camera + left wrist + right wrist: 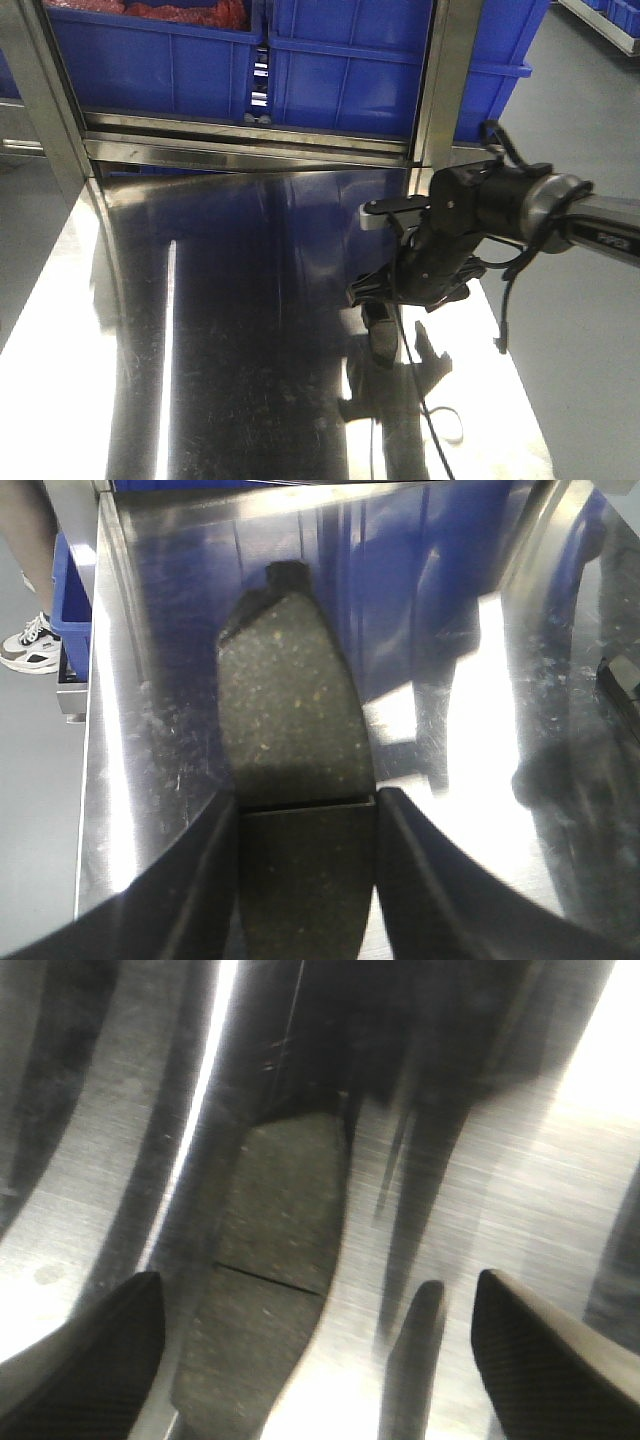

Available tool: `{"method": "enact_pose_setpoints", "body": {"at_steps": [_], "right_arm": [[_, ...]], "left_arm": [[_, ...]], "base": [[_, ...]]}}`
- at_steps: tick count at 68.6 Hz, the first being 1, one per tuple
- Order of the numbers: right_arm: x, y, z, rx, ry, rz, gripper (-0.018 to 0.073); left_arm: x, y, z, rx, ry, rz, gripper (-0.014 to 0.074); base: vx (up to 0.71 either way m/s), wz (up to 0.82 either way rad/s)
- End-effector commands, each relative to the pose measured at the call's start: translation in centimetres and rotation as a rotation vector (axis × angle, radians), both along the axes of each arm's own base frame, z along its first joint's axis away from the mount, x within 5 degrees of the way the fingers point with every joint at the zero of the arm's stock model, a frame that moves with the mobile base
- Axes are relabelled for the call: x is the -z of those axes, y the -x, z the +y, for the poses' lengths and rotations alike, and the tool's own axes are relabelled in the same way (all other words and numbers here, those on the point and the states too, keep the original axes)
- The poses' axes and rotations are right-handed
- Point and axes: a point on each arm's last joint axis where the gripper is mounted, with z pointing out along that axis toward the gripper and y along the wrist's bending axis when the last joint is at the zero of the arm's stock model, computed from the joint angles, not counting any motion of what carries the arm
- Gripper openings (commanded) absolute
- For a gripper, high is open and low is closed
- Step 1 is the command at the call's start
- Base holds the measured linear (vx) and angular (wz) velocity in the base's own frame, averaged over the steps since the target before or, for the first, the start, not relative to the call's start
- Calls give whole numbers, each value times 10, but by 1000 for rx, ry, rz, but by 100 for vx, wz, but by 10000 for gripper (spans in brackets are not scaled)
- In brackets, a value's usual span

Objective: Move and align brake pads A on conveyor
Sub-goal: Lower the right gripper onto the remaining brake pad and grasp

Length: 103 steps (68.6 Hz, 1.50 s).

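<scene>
Low in left wrist view, left gripper [308,798] clenches held pad [290,700]; right gripper [318,1280], released, should shift frame-left over loose pad [285,1200].

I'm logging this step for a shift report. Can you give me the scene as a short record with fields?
left tool: shut on a brake pad, fingers against both long edges
right tool: open, above a second pad lying flat on the steel table
conveyor: not in view
background: blue bins behind the table
</scene>
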Motion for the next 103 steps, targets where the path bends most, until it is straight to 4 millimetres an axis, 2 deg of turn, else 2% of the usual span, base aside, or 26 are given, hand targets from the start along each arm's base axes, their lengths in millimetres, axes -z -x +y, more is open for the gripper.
{"method": "enact_pose_setpoints", "body": {"at_steps": [1, 23, 36, 53, 68, 75, 89, 103], "right_arm": [[-28, -2, 7, -14, -27, -86, 583], [-13, -2, 10, -8, -15, -42, 578], [-12, -2, 10, -8, -15, -41, 536], [-12, -2, 10, -6, -19, -35, 382], [-12, -2, 10, -16, -17, -37, 146], [-12, -2, 10, -16, -17, -37, 64], [-21, 2, 9, -12, -40, -85, 25], [-36, 27, -2, 7, -118, -221, 29]], "left_arm": [[-15, -3, -2, 15, 21, -106, 93], [-15, -3, -2, 15, 21, -106, 93], [-15, -3, -2, 15, 21, -106, 93], [-15, -3, -2, 15, 21, -106, 93], [-15, -3, -2, 15, 21, -106, 93], [-15, -3, -2, 15, 21, -106, 93], [-15, -3, -2, 15, 21, -106, 93], [-15, -3, -2, 15, 21, -106, 93]], "base": [[0, 0], [0, 0], [0, 0], [0, 0], [0, 0], [0, 0], [0, 0], [0, 0]]}}
